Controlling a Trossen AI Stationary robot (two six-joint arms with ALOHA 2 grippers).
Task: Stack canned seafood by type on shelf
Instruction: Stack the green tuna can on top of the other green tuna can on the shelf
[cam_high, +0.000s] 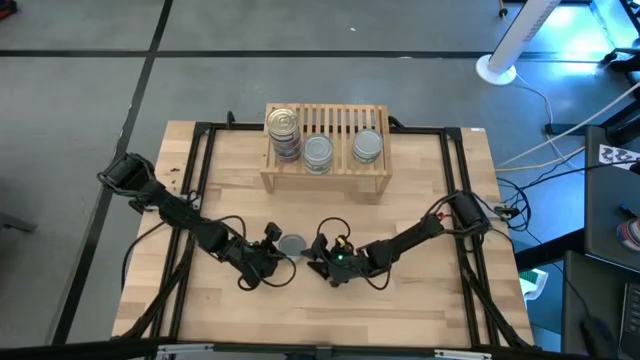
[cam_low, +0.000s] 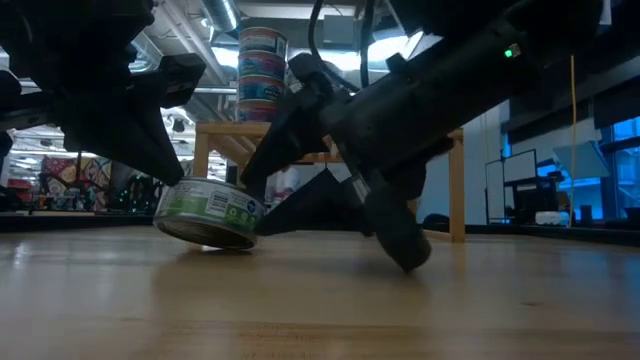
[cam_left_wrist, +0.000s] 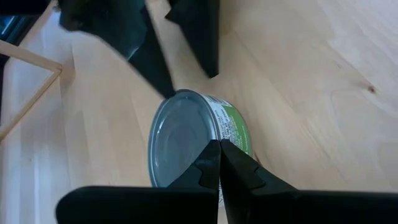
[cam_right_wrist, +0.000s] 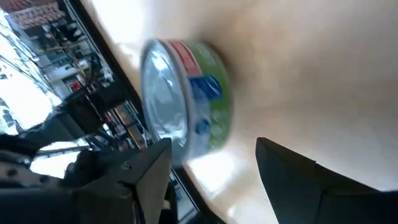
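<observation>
Wood table (cam_high: 420, 300) inside a black frame, grey floor around it, white fan base far right. Shelf (cam_high: 326, 176) sits far centre; on it a tall stack of blue-red tins (cam_high: 284, 132) at left, a silver-lidded tin (cam_high: 318, 153) in the middle, another (cam_high: 367, 146) at right. One green-labelled tin (cam_high: 292, 244) is on the table near centre, between the two grippers. Left gripper (cam_high: 272, 256) has fingers pressed together, tips resting at the tin's lid edge, holding nothing. Right gripper (cam_high: 318, 262) has fingers spread apart, reaching at the tin from the right, not yet around it. In the low view the tin (cam_low: 208, 212) looks tipped, one edge lifted off the wood. Step in hand looks like pick-up of this last loose tin, left steadying or tilting it. Next move probably needs the right fingers to straddle the tin's sides and close, then carry it to the matching stack. Hard to tell: whether either right finger touches the tin, which shelf tin has a green label, exact tilt.
</observation>
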